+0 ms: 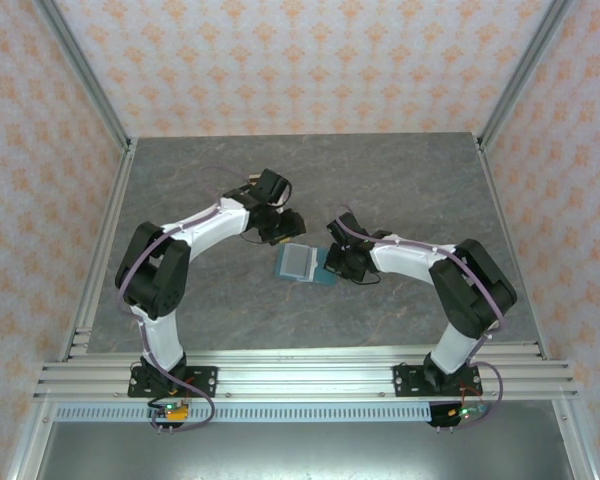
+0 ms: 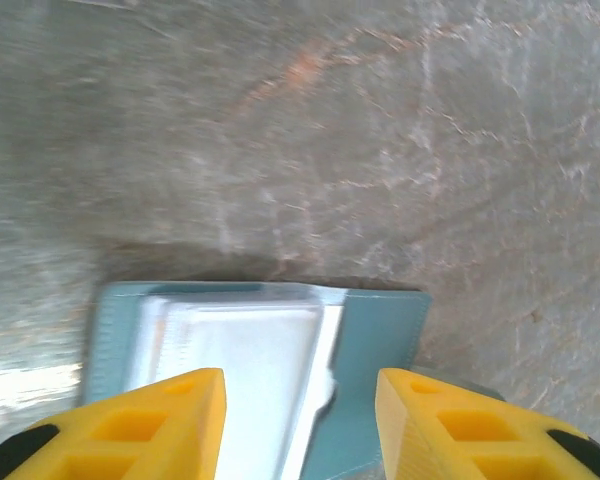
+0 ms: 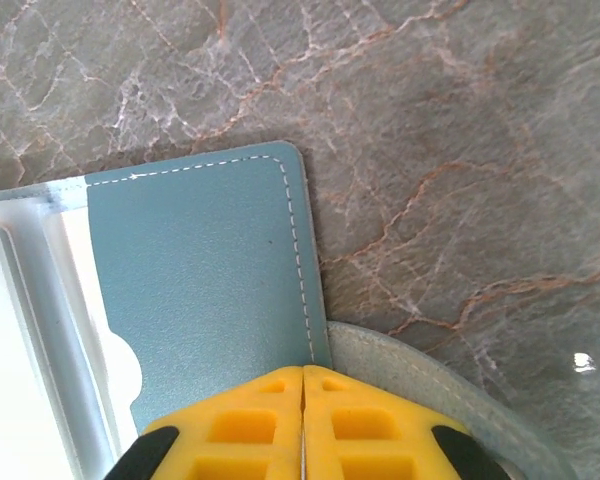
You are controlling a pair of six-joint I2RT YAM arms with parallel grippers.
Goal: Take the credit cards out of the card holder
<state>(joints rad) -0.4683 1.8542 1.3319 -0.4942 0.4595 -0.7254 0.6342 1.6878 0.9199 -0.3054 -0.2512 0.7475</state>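
The blue-grey card holder (image 1: 307,265) lies open and flat on the table. Its left panel has a clear window with a white credit card (image 2: 242,368) showing behind it. My left gripper (image 2: 300,425) hovers open over the holder (image 2: 380,350) with nothing between its yellow fingers (image 2: 170,425). From the right, my right gripper (image 3: 303,378) is shut at the holder's stitched right edge (image 3: 210,280), which runs into the seam between its fingers. The holder's grey side tab (image 3: 420,385) curves out beside them. In the top view the right gripper (image 1: 332,266) touches the holder's right side.
The grey marbled tabletop (image 1: 400,180) stretches around the holder, with patterned walls behind and at both sides. Metal rails (image 1: 300,375) with both arm bases run along the near edge.
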